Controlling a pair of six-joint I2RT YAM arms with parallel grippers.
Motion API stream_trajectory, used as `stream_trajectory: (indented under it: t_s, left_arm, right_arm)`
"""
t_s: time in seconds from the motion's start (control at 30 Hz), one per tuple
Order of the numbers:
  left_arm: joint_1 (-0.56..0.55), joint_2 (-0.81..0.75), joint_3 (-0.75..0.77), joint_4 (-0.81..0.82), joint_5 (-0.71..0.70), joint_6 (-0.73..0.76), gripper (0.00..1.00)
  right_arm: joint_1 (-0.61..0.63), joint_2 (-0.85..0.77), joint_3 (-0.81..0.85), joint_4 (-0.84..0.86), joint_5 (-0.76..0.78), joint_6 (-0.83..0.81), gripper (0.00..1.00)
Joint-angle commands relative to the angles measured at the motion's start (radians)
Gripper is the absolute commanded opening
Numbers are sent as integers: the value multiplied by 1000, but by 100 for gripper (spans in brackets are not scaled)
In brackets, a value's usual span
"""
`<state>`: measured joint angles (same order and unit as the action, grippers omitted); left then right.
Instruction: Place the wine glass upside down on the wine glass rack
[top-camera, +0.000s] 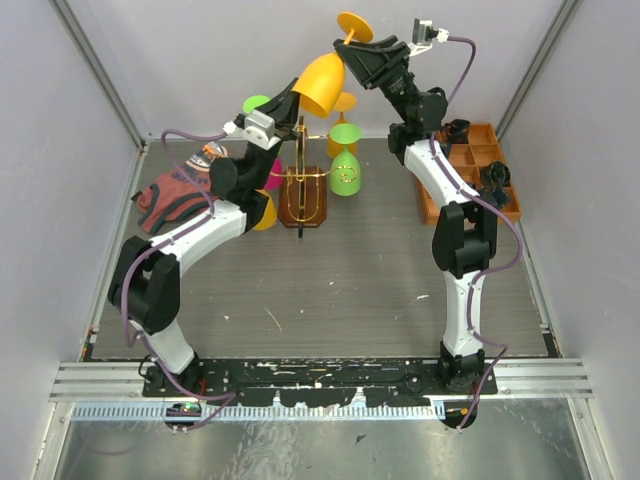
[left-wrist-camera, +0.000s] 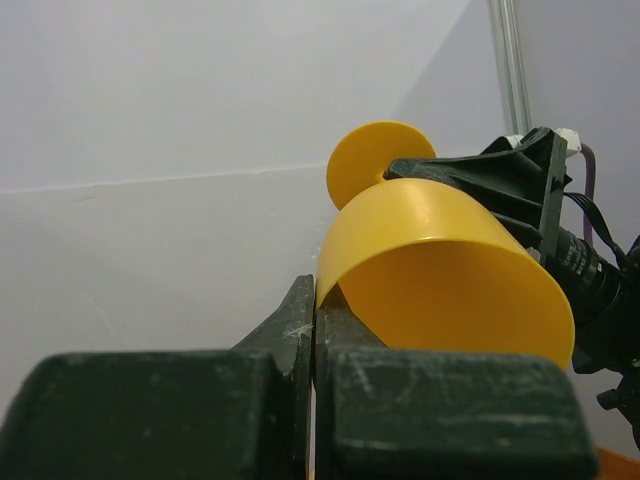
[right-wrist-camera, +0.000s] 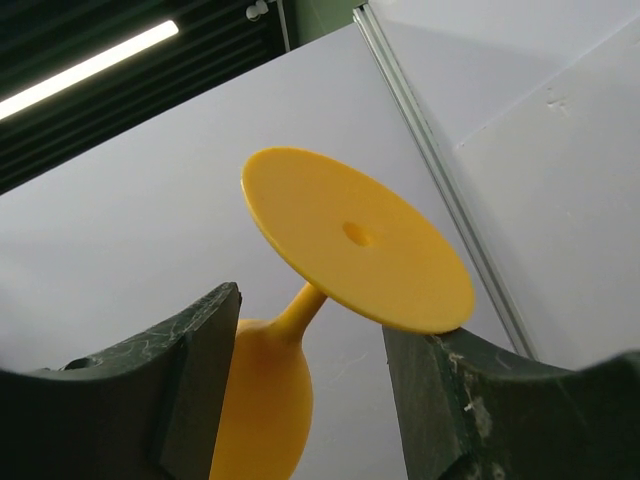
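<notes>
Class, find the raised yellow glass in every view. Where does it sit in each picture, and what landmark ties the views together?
Top external: the yellow glass is at top centre, tilted, up-picture of the rack.
Left wrist: the glass is right of centre, its bowl mouth towards the camera.
Right wrist: the glass is at centre, seen from under its foot.
Shared landmark: that round foot shows in all three.

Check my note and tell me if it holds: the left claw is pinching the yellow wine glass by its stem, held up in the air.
One thing is wrong. The left claw is pinching the yellow wine glass by the rim of its bowl, not by its stem, as the left wrist view shows. The rest stands: the glass is held up in the air.
</notes>
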<state>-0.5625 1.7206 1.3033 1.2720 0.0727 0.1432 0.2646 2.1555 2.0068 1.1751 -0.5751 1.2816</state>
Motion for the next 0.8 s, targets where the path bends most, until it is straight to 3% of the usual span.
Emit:
stream_trajectory:
  t_s: [0.0,0.33,0.77]
  left_arm:
    - [-19,19,14,23,14,-7,0]
    - [-21,34,27,16,-24,6,1]
    - [-68,96,66,-2,-79,-17,2]
  right_arm:
    - [9,-19,42,46,6,1,61]
    - [9,-17,41,40,6,-3,38]
    - [9,-8,60,16,10,-11,36]
